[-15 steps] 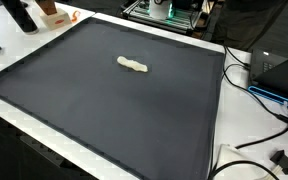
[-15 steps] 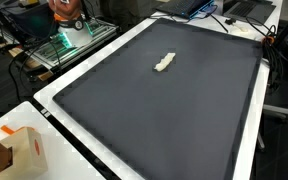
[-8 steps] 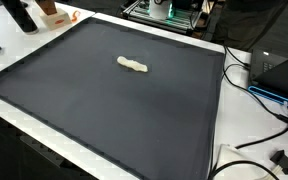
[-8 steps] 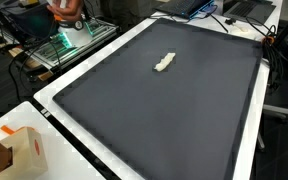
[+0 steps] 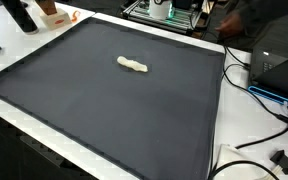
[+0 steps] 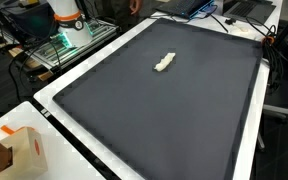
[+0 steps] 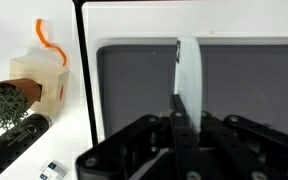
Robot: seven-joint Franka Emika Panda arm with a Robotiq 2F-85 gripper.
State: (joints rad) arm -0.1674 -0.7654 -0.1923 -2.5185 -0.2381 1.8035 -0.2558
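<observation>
- The pincer (image 7: 177, 108) shows only in the wrist view, up above the dark mat (image 7: 244, 90). It is closed.
- The little pale piece (image 5: 133, 66) lies flat on the mat, all alone, well away from the edges. I cannot find it in the wrist view.
- To do this well, I would go slowly, get right over the piece, and turn the jaws across its thin side.
- It is long, lumpy and cream-white. It looks light and might slide.
</observation>
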